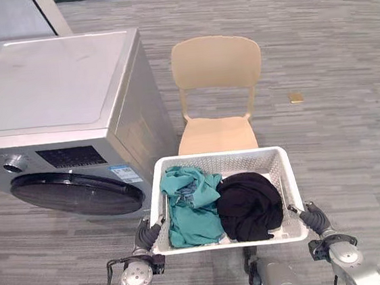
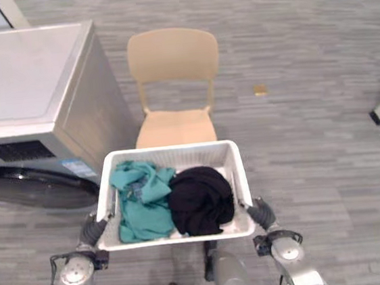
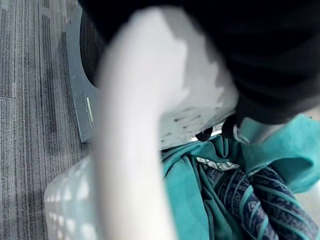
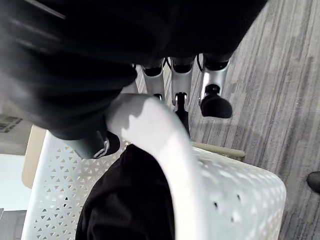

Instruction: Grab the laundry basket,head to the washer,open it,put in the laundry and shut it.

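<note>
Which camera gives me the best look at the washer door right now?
The left eye view: the washer door shows nearly whole, dark, round and shut. The right eye view cuts it at the frame edge; the left wrist view catches a sliver past the laundry basket.

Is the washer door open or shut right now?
Shut. The dark round door sits flush in the washer front, with no gap showing. The basket is beside it, laundry inside.

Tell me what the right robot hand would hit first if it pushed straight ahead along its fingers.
Probably the laundry basket: the right robot hand, curled on the white perforated laundry basket handle, points forward and in toward the basket; depth is uncertain.
</note>
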Available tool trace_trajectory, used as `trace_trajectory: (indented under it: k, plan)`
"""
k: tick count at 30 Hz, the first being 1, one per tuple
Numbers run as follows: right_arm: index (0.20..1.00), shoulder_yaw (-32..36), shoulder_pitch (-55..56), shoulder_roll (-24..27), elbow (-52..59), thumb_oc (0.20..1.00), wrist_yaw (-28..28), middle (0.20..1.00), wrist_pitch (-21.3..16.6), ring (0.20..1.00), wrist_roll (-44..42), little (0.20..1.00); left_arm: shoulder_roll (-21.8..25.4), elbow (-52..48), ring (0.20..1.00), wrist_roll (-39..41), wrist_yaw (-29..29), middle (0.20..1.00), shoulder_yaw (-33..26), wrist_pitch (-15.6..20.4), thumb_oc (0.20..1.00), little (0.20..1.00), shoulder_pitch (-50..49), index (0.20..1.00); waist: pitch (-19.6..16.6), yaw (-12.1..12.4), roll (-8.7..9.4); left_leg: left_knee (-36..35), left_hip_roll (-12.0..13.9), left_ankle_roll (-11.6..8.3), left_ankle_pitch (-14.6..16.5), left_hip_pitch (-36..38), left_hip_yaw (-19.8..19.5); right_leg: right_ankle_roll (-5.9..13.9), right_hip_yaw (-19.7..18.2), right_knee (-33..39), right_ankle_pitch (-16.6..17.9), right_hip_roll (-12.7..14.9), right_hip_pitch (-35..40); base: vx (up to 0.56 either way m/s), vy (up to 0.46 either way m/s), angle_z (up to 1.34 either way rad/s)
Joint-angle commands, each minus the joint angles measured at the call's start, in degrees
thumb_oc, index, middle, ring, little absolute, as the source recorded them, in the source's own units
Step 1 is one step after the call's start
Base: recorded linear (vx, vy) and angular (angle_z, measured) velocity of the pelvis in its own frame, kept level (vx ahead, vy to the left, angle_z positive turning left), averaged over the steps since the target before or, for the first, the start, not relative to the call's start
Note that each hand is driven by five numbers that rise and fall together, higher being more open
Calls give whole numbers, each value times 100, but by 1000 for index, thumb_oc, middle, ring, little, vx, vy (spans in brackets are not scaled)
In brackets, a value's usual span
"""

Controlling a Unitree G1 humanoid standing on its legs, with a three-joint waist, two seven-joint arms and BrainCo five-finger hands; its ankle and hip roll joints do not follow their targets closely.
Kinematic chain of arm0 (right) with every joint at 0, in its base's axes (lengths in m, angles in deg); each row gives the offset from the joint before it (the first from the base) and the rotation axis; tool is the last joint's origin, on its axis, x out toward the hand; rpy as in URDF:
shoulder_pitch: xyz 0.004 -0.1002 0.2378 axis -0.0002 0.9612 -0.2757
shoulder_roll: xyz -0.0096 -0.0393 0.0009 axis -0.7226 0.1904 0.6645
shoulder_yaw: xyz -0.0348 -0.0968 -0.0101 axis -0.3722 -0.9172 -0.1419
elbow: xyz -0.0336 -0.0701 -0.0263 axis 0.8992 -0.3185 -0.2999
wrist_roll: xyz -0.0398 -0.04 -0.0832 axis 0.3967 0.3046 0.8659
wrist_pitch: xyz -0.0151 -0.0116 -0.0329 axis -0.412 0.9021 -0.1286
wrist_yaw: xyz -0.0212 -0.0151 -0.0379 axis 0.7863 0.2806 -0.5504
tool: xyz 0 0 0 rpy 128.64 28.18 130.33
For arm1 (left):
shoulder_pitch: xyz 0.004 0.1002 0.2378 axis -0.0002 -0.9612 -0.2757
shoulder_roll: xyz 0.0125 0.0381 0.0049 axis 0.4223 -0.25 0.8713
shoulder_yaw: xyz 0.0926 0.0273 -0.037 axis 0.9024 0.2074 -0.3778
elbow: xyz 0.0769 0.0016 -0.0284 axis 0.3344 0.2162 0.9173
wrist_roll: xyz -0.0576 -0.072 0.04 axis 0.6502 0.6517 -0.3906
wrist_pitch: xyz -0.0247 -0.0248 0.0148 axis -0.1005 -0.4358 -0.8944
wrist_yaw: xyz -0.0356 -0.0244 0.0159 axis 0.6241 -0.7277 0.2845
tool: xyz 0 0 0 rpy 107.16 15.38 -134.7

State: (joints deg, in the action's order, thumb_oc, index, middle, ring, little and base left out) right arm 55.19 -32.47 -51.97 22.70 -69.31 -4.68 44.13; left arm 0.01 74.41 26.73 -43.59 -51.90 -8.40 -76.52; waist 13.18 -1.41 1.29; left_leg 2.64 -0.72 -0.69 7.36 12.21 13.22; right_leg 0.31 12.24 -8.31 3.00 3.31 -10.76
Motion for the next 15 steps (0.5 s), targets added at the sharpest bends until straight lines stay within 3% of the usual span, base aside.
trace_trajectory:
  k: [1,2,4,6,7,8,11,15]
  plan:
    - [200,216,-313,-61,697,200,322,200,-725,200,-611,200,-271,-423,200,453,278,200,-91,502,200,200,318,200,-292,-145,62,1580,596,-279,-220,-961,-28,351,43,561,-539,56,861,184,-216,34]
    - [200,213,-328,-2,701,200,296,200,-732,200,-631,200,-277,-385,200,465,250,200,-74,490,200,200,378,200,-260,-134,67,1908,632,-326,-340,-1125,-120,287,45,621,-570,20,958,174,-176,30]
    - [200,216,-352,55,652,200,258,200,-689,200,-596,200,-328,-252,200,478,182,200,-75,477,200,200,465,200,-263,-130,72,1867,697,-306,-336,-1213,-126,253,84,730,-667,-2,1129,165,-88,11]
    - [200,238,-347,99,628,200,224,200,-670,200,-556,200,-372,-150,200,508,150,200,-33,471,200,200,508,200,-307,-138,66,1595,765,-314,-172,-1281,-115,291,104,816,-797,28,1287,211,5,-22]
    - [200,239,-355,115,609,200,182,200,-683,200,-561,200,-390,-17,200,499,77,200,10,475,200,200,600,200,-310,-124,95,1157,744,-266,-245,-1424,-2,310,178,866,-781,106,1351,238,83,-33]
    - [200,216,-400,119,557,200,124,200,-717,200,-505,200,-404,49,200,462,9,200,26,477,200,200,659,200,-283,-85,37,703,689,-342,-506,-1530,-37,347,142,903,-827,66,1445,157,105,-20]
    - [200,147,-467,95,494,200,60,200,-744,200,-392,200,-413,91,200,399,-72,200,33,515,200,200,688,200,-280,-67,-47,349,645,-413,-640,-1500,-153,366,62,895,-889,18,1505,137,129,-30]
    - [200,-9,-672,56,242,200,-120,200,-728,200,4,200,-363,144,200,248,-142,200,101,515,200,200,773,200,-320,-33,-87,212,494,-301,-507,-1259,-161,432,-80,932,-852,93,1605,151,163,-56]
